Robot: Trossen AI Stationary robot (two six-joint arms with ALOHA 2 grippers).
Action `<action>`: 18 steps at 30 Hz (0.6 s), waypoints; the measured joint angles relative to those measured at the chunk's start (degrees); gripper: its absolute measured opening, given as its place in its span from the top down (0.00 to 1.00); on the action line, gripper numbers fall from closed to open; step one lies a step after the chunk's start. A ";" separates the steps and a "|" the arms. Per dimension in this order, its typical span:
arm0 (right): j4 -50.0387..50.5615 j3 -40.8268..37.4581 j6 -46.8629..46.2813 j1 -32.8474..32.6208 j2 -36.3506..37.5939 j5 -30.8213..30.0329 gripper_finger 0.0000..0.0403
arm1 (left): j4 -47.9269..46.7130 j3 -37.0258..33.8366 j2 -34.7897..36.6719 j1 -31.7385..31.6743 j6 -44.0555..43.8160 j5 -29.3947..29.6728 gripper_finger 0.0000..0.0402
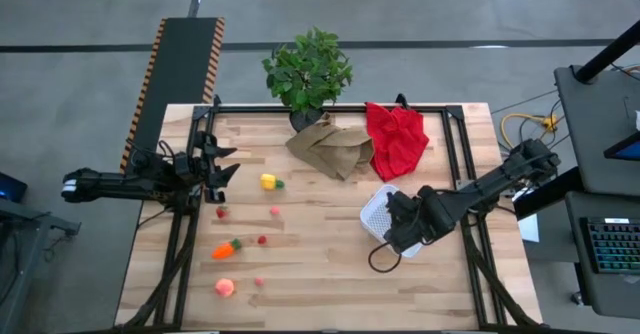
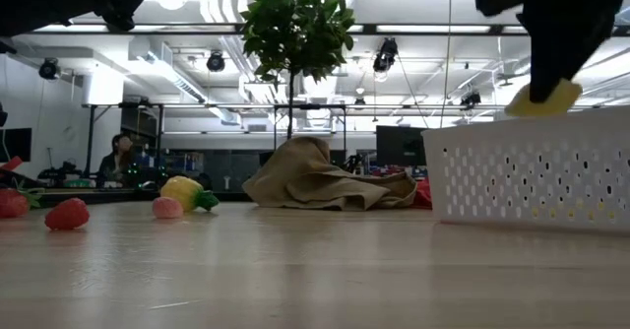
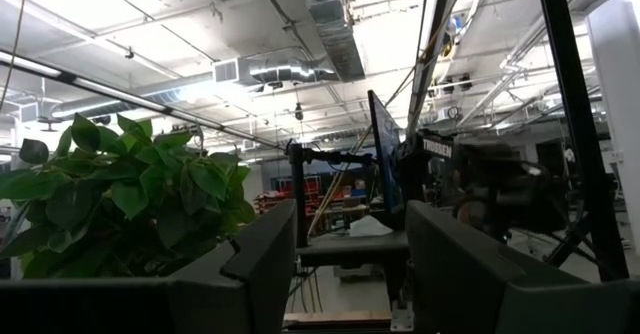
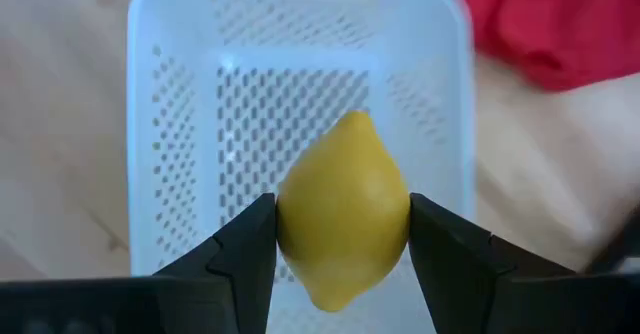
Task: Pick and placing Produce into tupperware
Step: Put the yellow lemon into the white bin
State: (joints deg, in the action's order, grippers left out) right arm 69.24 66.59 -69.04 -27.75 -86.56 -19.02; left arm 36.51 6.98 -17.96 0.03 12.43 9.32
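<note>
1. While the left pincer [image 1: 222, 174] is waiting with its fingers apart at the bench's [image 1: 330, 274] left, the right pincer [image 4: 342, 236] is squeezing the yellow lemon [image 4: 343, 209].
2. The lemon is hanging over the white tupperware [image 4: 170, 124] on the right.

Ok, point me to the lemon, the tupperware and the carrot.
lemon [image 4: 343, 209]: right wrist view, middle of its yellow skin.
tupperware [image 4: 300, 34]: right wrist view, perforated far wall.
carrot [image 1: 224, 250]: high view, orange body.

A pale wood-plank counter [image 1: 330, 264] stands on a grey concrete floor [image 1: 80, 74] in an open workshop with a white ceiling [image 3: 200, 14], exposed ducts [image 3: 335, 24], bright strip lights, and a person [image 2: 120, 157] seated far behind.
</note>
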 joint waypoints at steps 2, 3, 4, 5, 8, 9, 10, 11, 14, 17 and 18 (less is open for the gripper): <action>-2.49 -1.97 0.02 0.00 0.00 0.85 0.54 | 0.01 0.00 0.00 0.00 0.00 0.00 0.56; -3.16 -2.79 0.02 0.00 0.00 1.37 0.54 | 0.02 0.00 0.00 0.00 0.00 -0.01 0.56; -3.33 -3.55 -0.08 0.00 0.00 1.81 0.54 | 0.02 0.00 0.00 0.00 0.00 0.00 0.56; -3.20 -4.35 -0.20 0.00 0.00 2.32 0.54 | 0.01 0.00 0.00 0.00 0.00 -0.01 0.56; -3.24 -6.54 -0.22 0.00 0.00 3.62 0.54 | 0.02 -0.02 0.00 0.00 0.00 0.00 0.56; -3.29 -7.23 -0.24 0.00 0.04 4.18 0.54 | 0.02 -0.04 0.00 0.00 0.00 0.00 0.56; -3.29 -7.91 -0.46 0.00 0.09 4.81 0.54 | 0.02 -0.06 0.00 0.00 0.00 0.00 0.56; -3.37 -8.47 -0.80 0.00 0.09 5.09 0.54 | 0.02 -0.07 0.00 0.00 0.00 -0.02 0.56; -3.49 -9.55 -1.01 0.00 0.15 5.71 0.54 | 0.02 -0.11 0.00 0.00 0.00 0.00 0.56; -3.49 -10.18 -1.01 0.00 0.17 6.00 0.54 | 0.02 -0.11 0.00 0.00 0.00 0.00 0.56; -3.46 -10.25 -1.01 0.00 0.17 6.12 0.54 | 0.02 -0.11 0.00 0.00 0.00 0.00 0.56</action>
State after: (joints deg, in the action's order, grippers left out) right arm 65.78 56.33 -70.04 -27.75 -86.39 -12.90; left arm 36.53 6.87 -17.96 0.03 12.43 9.32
